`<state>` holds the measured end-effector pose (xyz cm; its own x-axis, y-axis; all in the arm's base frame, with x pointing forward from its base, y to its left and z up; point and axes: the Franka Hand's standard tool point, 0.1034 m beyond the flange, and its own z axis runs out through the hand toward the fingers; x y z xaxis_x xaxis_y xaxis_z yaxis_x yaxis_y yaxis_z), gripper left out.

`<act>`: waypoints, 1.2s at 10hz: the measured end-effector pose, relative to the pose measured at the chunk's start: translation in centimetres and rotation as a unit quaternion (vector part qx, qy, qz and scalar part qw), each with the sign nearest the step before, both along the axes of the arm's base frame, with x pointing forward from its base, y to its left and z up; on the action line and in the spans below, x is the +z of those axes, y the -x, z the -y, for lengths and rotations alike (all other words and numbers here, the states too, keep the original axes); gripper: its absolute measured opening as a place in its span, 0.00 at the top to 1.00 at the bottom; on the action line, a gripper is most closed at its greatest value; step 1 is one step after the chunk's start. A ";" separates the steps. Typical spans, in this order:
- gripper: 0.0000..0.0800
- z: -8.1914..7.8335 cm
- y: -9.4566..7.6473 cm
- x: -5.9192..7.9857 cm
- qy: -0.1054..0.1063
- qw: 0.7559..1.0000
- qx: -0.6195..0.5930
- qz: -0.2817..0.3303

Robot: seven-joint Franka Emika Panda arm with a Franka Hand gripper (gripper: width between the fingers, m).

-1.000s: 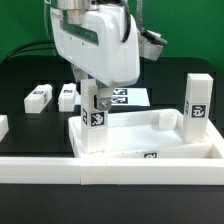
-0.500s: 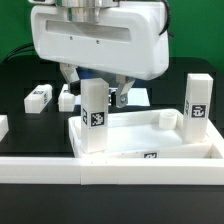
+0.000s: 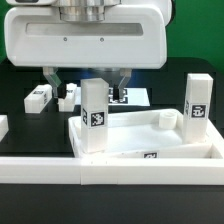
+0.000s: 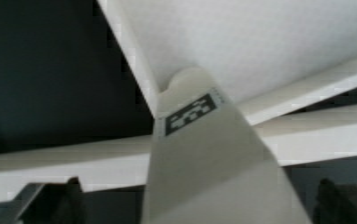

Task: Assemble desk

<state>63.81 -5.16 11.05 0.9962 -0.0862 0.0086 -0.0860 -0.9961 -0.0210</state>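
The desk's white tabletop [image 3: 125, 150] lies tray-like on the black table, with a raised rim. One white tagged leg [image 3: 95, 108] stands upright in its corner at the exterior view's left. A second leg [image 3: 197, 103] stands in the corner at the exterior view's right. My gripper [image 3: 86, 77] is open and empty, just above the first leg, with its fingers [image 3: 50, 76] spread to either side of the leg's top and not touching it. In the wrist view the leg [image 4: 201, 150] rises between the dark fingertips [image 4: 50, 202], over the tabletop [image 4: 246, 40].
Two loose white legs [image 3: 38, 96] [image 3: 68, 97] lie on the table behind the tabletop. The marker board [image 3: 133, 96] lies behind the gripper. A long white border rail [image 3: 110, 176] runs along the front, with another white piece [image 3: 3, 125] at the edge.
The gripper has let go of the leg in the corner and spread its fingers wider. The hand has turned broadside to the camera. The leg stays upright in place.
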 end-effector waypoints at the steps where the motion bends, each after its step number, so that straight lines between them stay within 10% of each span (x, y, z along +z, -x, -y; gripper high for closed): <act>1: 0.19 -0.2 0.1 -0.1 0.001 0.999 0.051 0.001; 6: 0.19 -0.5 0.0 -0.3 0.008 0.985 0.170 0.006; 9: 0.65 -0.5 0.0 -0.3 0.007 0.986 0.169 0.005; 12: 0.64 -0.5 0.0 -0.3 0.006 0.993 0.115 0.005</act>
<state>63.78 -4.70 10.77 0.9895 0.1438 0.0178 0.1439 -0.9896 -0.0083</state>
